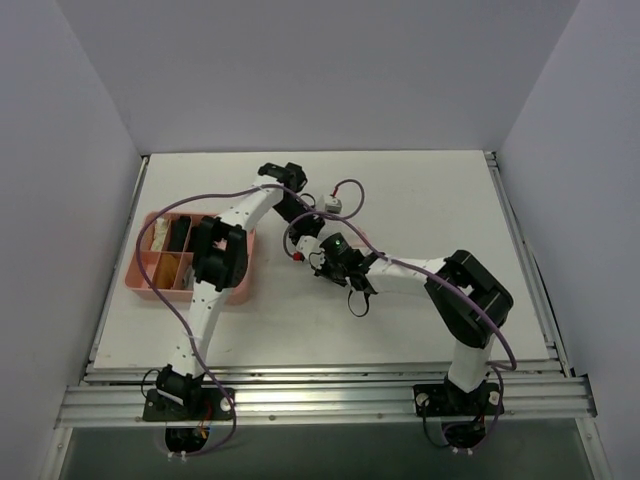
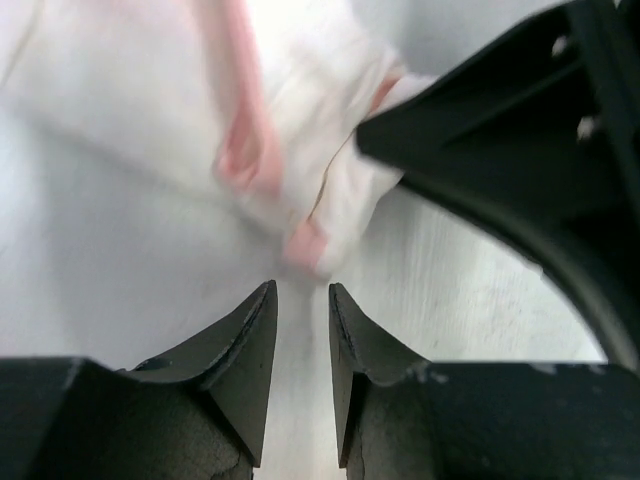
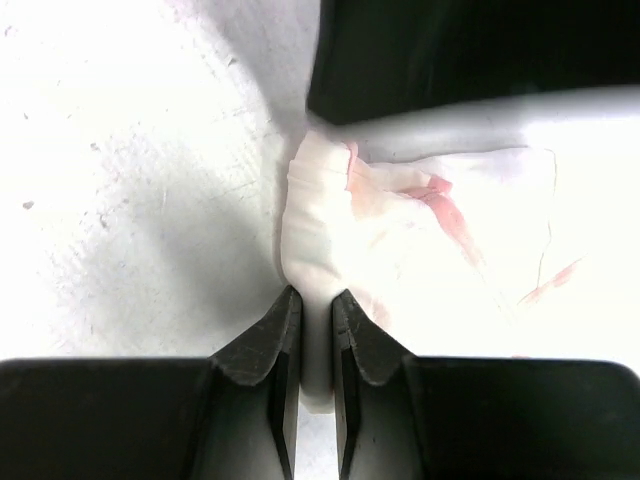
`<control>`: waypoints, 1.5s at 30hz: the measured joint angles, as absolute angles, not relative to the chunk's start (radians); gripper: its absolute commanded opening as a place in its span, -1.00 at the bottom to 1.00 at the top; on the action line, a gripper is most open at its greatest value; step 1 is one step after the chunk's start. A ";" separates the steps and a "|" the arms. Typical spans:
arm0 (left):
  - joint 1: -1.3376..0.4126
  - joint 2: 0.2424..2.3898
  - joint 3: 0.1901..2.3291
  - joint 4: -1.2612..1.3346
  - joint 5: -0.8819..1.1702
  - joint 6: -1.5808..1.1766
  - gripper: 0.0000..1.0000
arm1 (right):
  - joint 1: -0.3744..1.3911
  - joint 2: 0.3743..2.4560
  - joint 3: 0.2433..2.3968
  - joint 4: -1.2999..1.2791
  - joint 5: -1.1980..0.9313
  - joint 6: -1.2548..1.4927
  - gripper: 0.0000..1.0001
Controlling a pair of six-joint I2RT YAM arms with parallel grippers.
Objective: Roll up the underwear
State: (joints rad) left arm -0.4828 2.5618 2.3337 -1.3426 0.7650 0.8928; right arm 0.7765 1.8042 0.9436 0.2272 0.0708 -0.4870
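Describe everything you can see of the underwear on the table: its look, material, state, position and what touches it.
The underwear is a small white garment of thin, soft-looking cloth with narrow pink trim, lying crumpled and partly folded on the white table. The right gripper pinches its folded edge; the left gripper, jaws slightly apart, sits just short of a pink-edged corner without holding it.

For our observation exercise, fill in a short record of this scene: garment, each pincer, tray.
Garment: the underwear, white with pink trim, bunched on the table.
Left pincer: slightly open, empty, tips just short of the fabric.
Right pincer: shut on a fold of the underwear.
Tray: pink tray, compartmented, on the table's left side.
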 measured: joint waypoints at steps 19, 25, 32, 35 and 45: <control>-0.255 2.245 2.010 -1.029 0.844 0.520 -0.32 | 0.685 1.843 1.049 0.119 -0.136 -0.469 -1.00; -0.157 2.113 1.896 -0.734 0.802 0.271 -0.28 | 0.624 1.887 1.128 0.044 -0.310 -0.441 -1.00; -0.136 1.827 1.571 -0.334 0.649 0.104 -0.16 | 0.537 1.943 1.182 0.041 -0.503 -0.326 -1.00; -0.145 1.743 1.500 -0.168 0.643 0.061 -0.15 | 0.476 1.953 1.143 0.118 -0.644 -0.233 -1.00; -0.175 1.831 1.506 -0.066 0.876 0.071 -0.12 | 0.367 1.992 0.984 0.476 -0.885 0.100 -1.00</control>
